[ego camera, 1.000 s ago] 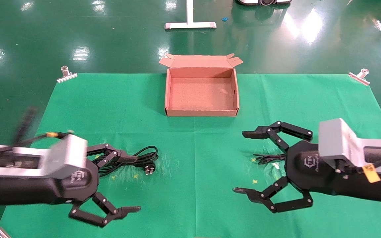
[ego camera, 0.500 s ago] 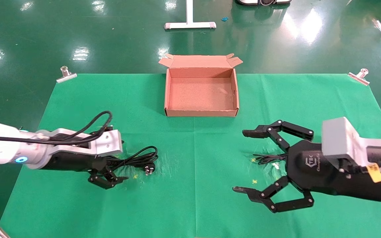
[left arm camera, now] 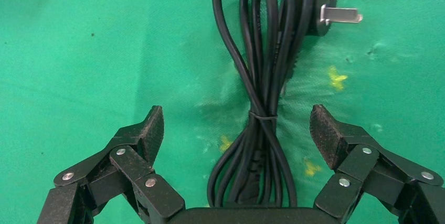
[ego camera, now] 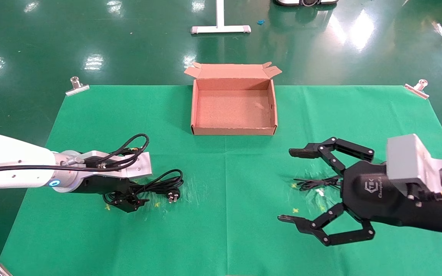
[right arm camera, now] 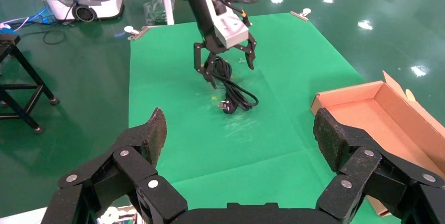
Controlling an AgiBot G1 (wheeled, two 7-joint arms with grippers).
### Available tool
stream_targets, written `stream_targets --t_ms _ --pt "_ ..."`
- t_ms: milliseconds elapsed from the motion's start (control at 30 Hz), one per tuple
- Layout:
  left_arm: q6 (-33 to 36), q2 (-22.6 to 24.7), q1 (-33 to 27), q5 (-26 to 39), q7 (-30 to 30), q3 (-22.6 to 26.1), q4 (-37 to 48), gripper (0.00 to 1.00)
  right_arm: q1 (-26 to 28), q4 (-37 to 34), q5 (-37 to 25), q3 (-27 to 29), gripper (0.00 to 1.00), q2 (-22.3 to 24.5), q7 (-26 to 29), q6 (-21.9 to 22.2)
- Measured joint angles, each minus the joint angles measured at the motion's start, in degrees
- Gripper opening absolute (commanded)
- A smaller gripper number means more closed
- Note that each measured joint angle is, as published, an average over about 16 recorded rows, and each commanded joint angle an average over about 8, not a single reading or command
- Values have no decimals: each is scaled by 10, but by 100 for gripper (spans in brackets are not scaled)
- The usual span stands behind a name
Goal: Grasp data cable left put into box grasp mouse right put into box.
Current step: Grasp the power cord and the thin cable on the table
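The data cable lies coiled on the green cloth at the left, its pronged plug toward the middle. My left gripper is open and points down over the coil. In the left wrist view the tied bundle lies between the two pads of the left gripper, untouched. My right gripper hovers open and empty at the right. The mouse body is hidden behind it; only its thin wire shows. The empty box stands at the back centre, and also shows in the right wrist view.
The green cloth is held by metal clips at the far corners and the near left corner. A white stand base is on the floor behind the box. The right wrist view shows the left gripper over the cable.
My left arm has swung in over the cable and turned its gripper down onto the coil, still open. My right gripper has drifted slightly right.
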Motion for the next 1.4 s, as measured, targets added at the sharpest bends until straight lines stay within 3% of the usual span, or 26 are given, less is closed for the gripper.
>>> stream_targets --t_ms 800,1000,1400 --pt "2 14 -5 28 -28 7 -6 100 11 6 -35 -16 100 -5 6 4" --pt "1 13 -4 26 -26 7 -7 100 17 7 -102 -38 100 -6 11 25" --pt "1 13 -4 26 -26 6 -6 100 44 -26 -306 -98 100 -47 18 114"
